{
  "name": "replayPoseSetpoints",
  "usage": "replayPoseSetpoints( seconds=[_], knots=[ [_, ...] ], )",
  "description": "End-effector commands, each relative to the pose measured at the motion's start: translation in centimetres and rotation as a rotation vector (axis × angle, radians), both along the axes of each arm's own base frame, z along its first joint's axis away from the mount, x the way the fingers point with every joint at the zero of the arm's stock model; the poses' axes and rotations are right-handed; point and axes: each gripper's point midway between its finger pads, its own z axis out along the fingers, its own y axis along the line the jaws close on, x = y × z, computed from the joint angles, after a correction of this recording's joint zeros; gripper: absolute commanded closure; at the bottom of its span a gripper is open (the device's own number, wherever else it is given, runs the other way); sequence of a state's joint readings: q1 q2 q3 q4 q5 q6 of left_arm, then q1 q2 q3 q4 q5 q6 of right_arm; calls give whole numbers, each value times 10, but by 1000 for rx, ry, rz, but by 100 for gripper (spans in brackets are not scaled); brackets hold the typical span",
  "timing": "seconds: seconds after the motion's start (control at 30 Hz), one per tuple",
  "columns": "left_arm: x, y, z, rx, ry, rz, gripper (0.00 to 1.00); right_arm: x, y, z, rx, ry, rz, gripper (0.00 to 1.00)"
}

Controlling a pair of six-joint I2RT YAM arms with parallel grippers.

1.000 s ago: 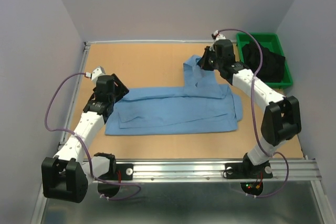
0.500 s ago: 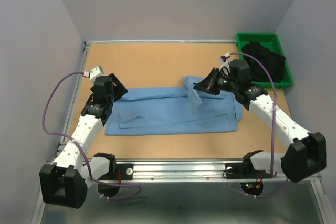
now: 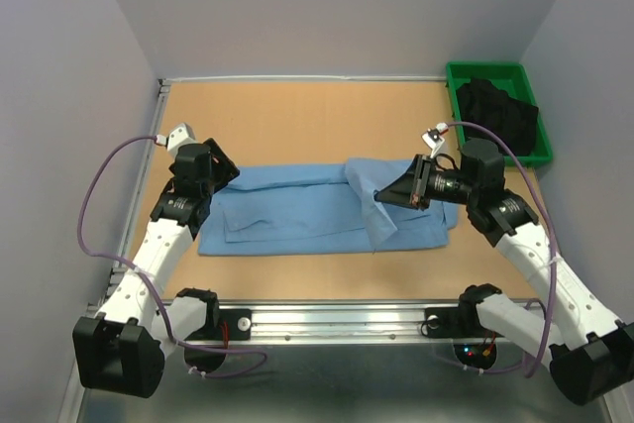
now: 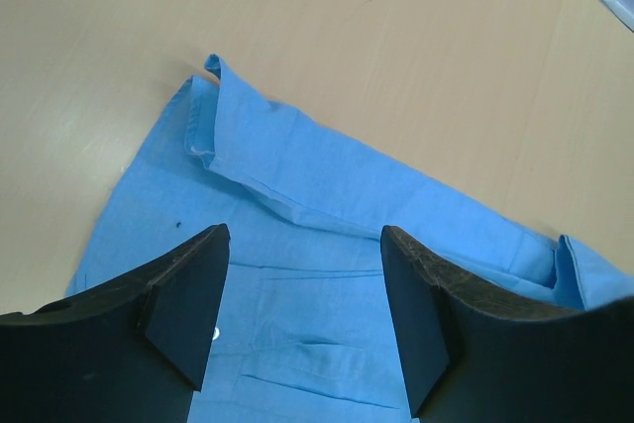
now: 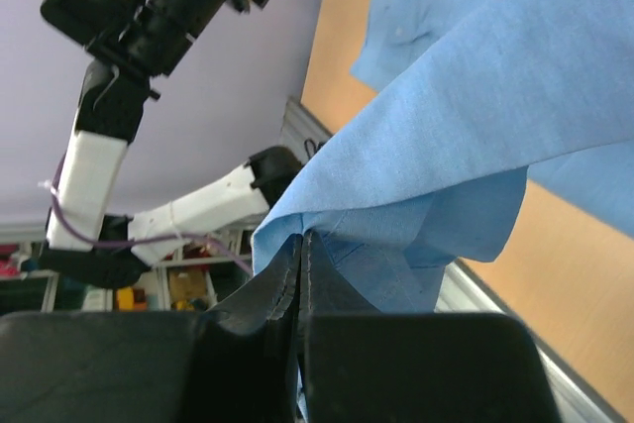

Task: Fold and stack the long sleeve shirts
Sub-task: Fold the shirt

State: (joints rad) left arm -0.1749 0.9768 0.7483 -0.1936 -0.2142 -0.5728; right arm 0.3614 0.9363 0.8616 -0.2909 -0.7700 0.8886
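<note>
A green bin holding dark cloth sits far right.

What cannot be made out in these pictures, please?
- Top view: the right jaws cover the spot on the shirt they pinch; the right wrist view shows only bunched cloth.
- Top view: the dark contents of the green bin are too small to identify.
- Left wrist view: the left jaws and bottom edge cut off the shirt's near part.

You see the light blue shirt lying as a long, partly folded band. Its left end is flat beneath your left gripper. A fold at its right end is pinched in your right gripper, raised and draping down.
</note>
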Motion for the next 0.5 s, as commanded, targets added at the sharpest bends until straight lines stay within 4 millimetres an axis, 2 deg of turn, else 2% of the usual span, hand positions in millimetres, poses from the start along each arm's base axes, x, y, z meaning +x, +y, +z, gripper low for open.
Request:
replayPoseSetpoints(
  seconds=[0.0,0.07,0.23,0.47],
  knots=[
    [3,-2,28,-6,-70,-9,27,-41,0,0,49,47,132,99],
    [2,-1,29,-13,-72,0,27,-50,-2,0,54,50,153,99],
    [-2,8,39,-10,-90,59,27,-89,-8,-7,74,117,254,99],
    [-13,13,40,-30,-64,97,26,-136,-24,-19,55,185,310,96]
  ],
)
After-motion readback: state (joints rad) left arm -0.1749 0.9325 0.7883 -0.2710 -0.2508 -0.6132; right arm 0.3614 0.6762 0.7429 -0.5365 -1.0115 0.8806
